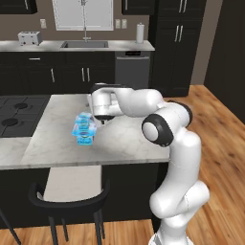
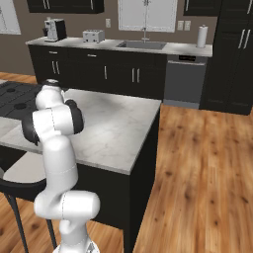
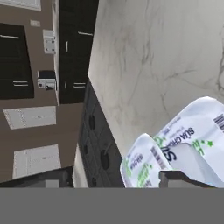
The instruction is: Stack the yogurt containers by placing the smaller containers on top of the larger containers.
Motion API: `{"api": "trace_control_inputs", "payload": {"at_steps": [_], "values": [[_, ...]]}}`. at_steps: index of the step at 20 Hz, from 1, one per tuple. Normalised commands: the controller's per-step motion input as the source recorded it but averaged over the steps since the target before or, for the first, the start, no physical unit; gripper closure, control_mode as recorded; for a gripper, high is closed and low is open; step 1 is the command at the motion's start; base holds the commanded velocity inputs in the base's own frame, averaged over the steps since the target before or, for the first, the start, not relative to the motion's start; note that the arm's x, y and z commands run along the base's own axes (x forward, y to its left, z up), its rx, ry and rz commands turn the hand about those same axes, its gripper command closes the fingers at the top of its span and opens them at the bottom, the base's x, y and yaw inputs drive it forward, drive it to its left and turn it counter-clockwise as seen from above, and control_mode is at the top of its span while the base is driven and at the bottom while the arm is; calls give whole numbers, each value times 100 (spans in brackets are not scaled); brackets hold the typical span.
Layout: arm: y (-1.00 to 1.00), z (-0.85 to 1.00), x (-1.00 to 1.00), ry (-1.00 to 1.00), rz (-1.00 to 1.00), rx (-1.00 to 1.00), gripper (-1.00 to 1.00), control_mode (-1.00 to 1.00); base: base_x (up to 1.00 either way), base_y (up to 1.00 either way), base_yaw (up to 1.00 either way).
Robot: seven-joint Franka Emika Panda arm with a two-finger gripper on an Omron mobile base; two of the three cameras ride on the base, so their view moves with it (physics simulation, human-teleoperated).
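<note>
While hovering over the cluster, hand [image 1: 102, 117] sits just beside and slightly above the yogurt containers [image 1: 84, 128] near the middle of the worktop [image 1: 124, 136], wrist turned down toward them. Fingers look spread: left base view too small to tell, but hand view shows two dark fingertips [image 3: 175, 176] at the bottom edge. Printed white lids [image 3: 192, 127] close under the camera, so probably lining up on a top cup. Cups look bunched, maybe already part-stacked; count per level unclear. Stacking likely kept mid-slab to stay clear of the edges. Pale marbled stone island, black cooktop [image 1: 16, 115] at one end, dark stool [image 1: 72, 203] tucked below. Dark cabinets, sink [image 1: 84, 44], toaster [image 1: 29, 37], paper towel roll [image 1: 140, 33] on far counter; wood floor [image 2: 197, 173].
</note>
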Motion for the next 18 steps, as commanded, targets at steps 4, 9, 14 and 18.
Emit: {"api": "trace_control_inputs", "payload": {"at_steps": [4,9,14,18], "values": [[-7,0,0,-7,0,0,-100,-100,0,0,0],[-40,0,-13,-6,0,1,-100,-100,0,0,0],[-87,0,-65,-4,0,0,-100,-100,0,0,0],[-94,29,-86,0,0,0,-100,-100,0,0,0]]}}
